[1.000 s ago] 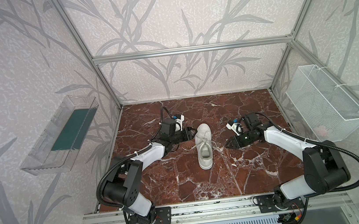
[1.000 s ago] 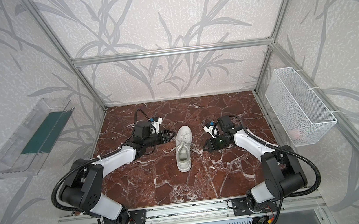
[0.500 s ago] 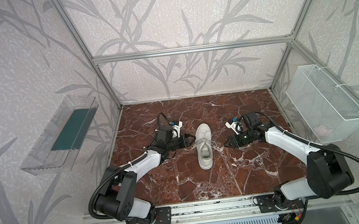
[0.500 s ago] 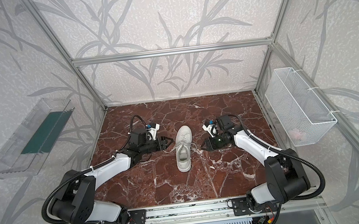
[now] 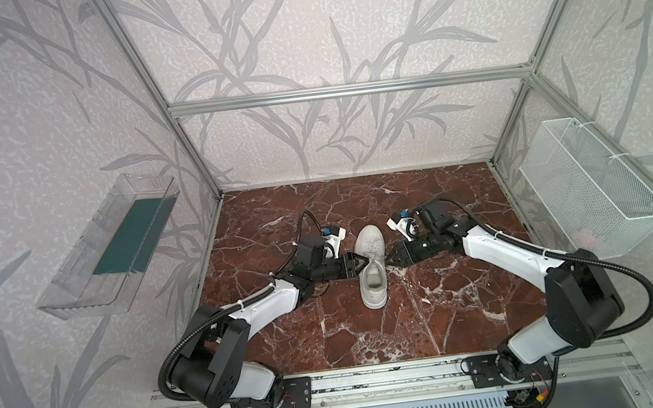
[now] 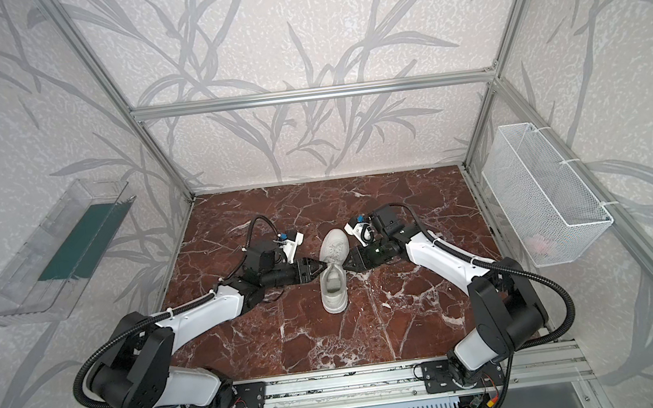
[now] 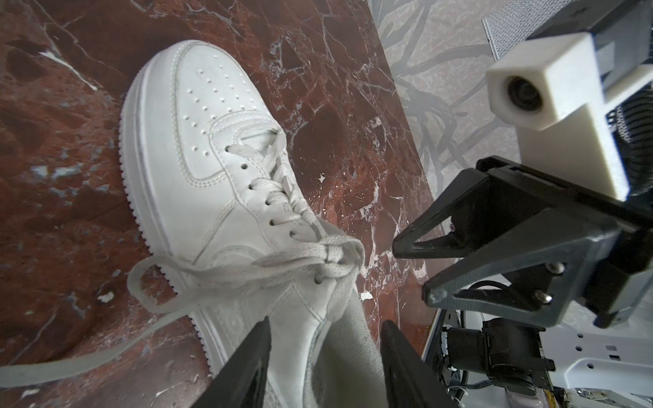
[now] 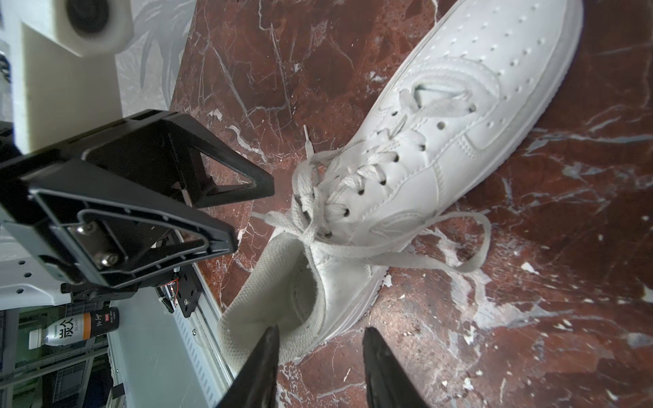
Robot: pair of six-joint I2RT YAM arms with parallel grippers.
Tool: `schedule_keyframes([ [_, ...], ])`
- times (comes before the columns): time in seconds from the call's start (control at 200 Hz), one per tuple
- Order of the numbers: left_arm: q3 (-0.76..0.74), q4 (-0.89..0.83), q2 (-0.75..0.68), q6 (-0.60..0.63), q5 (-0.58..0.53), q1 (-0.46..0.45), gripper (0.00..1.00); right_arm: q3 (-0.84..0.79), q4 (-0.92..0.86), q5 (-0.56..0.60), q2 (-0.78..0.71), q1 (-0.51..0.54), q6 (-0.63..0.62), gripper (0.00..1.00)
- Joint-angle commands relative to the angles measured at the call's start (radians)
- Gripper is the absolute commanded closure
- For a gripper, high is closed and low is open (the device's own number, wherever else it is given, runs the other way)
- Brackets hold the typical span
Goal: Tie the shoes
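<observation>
Your shoe [image 5: 370, 250] is sitting in the middle of the desk [image 5: 331, 338], toe pointing at the back wall, and both tools are crowding its throat from opposite sides. The left tool [image 7: 325, 321] is standing released, jaws apart with the shoe's collar showing between them. The right tool [image 8: 321, 330] is released too, jaws apart over the sole edge and bare desk, gripping nothing. The laces [image 7: 307, 263] are lying crossed in a loose tangle at the top eyelets, a loop spilling onto the desk on each side. To my eye a knot is only begun, not a bow. Here is what you are risking: closing now, you are likely pinching collar or tongue instead of lace, and a pull would be dragging the light shoe across the desk. The tool tips are also sitting near each other with only the shoe between — advancing both could be knocking them together over the knot.
</observation>
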Motion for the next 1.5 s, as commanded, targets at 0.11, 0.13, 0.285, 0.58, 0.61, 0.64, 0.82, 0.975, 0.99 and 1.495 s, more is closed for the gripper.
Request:
schedule_keyframes([
  [0.11, -0.002, 0.062, 0.011, -0.035, 0.015, -0.01, 0.55, 0.063, 0.025, -0.02, 0.046, 0.016, 0.018, 0.61],
  [0.13, -0.002, 0.066, 0.014, -0.038, 0.016, -0.011, 0.56, 0.066, 0.026, -0.02, 0.049, 0.017, 0.019, 0.61],
  [0.285, -0.003, 0.077, 0.028, -0.045, 0.018, -0.014, 0.59, 0.08, 0.031, -0.022, 0.066, 0.02, 0.021, 0.61],
  [0.58, -0.006, 0.062, 0.028, -0.041, 0.031, -0.017, 0.69, 0.105, 0.046, -0.017, 0.106, 0.026, 0.028, 0.62],
  [0.61, -0.005, 0.056, 0.026, -0.039, 0.03, -0.017, 0.7, 0.108, 0.048, -0.017, 0.11, 0.026, 0.029, 0.63],
  [0.64, -0.003, 0.048, 0.025, -0.034, 0.028, -0.017, 0.71, 0.111, 0.047, -0.017, 0.114, 0.028, 0.03, 0.63],
  [0.82, -0.001, 0.029, 0.019, -0.023, 0.024, -0.017, 0.81, 0.126, 0.041, -0.005, 0.124, 0.041, 0.028, 0.64],
  [0.975, -0.004, 0.031, 0.018, -0.025, 0.012, -0.017, 0.89, 0.133, 0.04, 0.006, 0.131, 0.046, 0.026, 0.64],
  [0.99, -0.004, 0.029, 0.016, -0.024, 0.009, -0.017, 0.9, 0.133, 0.039, 0.008, 0.13, 0.046, 0.026, 0.64],
  [1.495, -0.009, -0.114, -0.087, 0.045, -0.044, 0.011, 0.99, 0.14, 0.04, 0.033, 0.151, 0.061, 0.021, 0.64],
])
